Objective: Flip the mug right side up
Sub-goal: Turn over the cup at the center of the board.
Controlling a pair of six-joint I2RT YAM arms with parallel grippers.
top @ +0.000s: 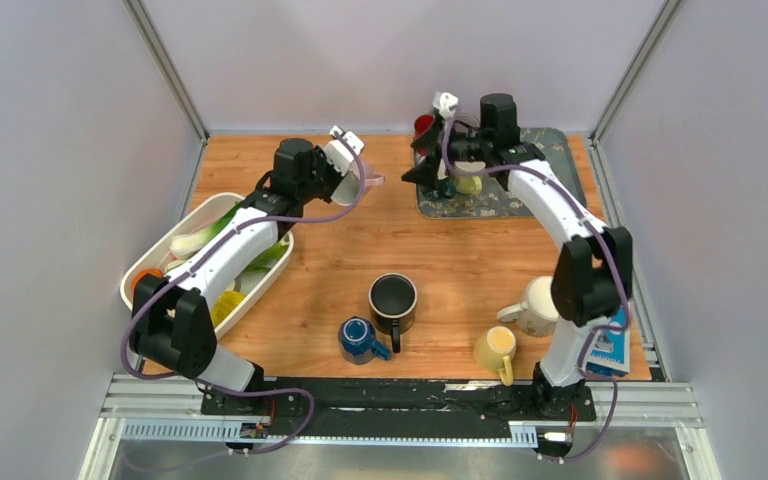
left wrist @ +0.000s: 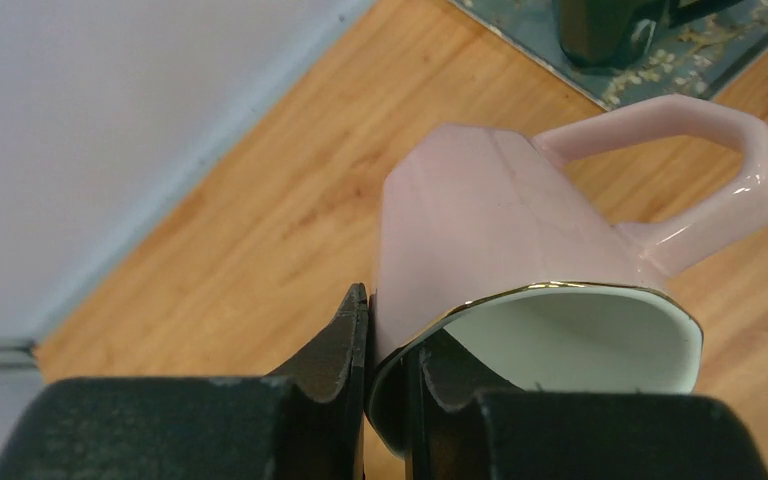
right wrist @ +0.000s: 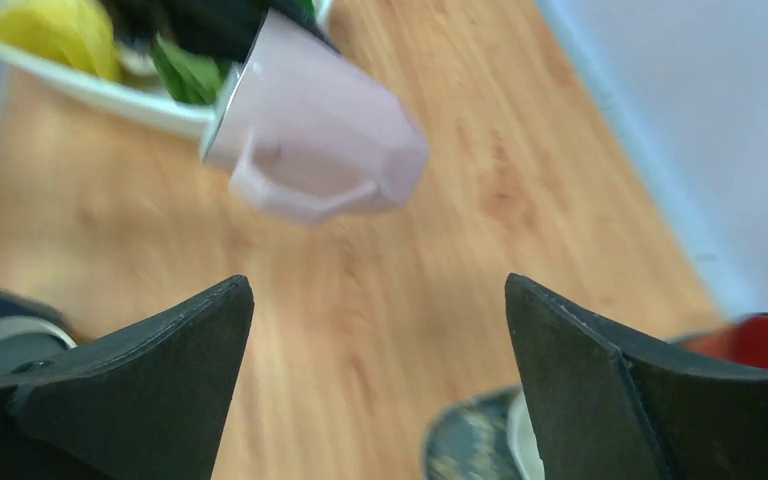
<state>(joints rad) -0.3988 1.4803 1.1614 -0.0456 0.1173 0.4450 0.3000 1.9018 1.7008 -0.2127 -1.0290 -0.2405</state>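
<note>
Left gripper [left wrist: 385, 330] is clamped on the rim of the pink mug [left wrist: 500, 220], one finger outside the wall and one inside the gold-edged mouth. From my overhead view the mug is at the back left of the wooden table [top: 460, 260], tipped on its side with its mouth toward the wrist, its base pointing away and its handle sticking out toward the patterned mat [top: 520, 200]. It does not touch the wood.

My right gripper [right wrist: 380, 290] hangs over the near left corner of that mat with its fingers spread wide, holding nothing; a red object [right wrist: 760, 345] sits just beside it.

Near the front I see a black mug [top: 393, 298], a blue mug [top: 357, 338], a yellow mug [top: 495, 348] and a cream mug [top: 532, 308], the black one upright, the blue and yellow ones upside down. A blue carton [top: 610, 350] stands by the right arm's base; its print is too small to read. The white dish [top: 140, 270] at left holds vegetables.
</note>
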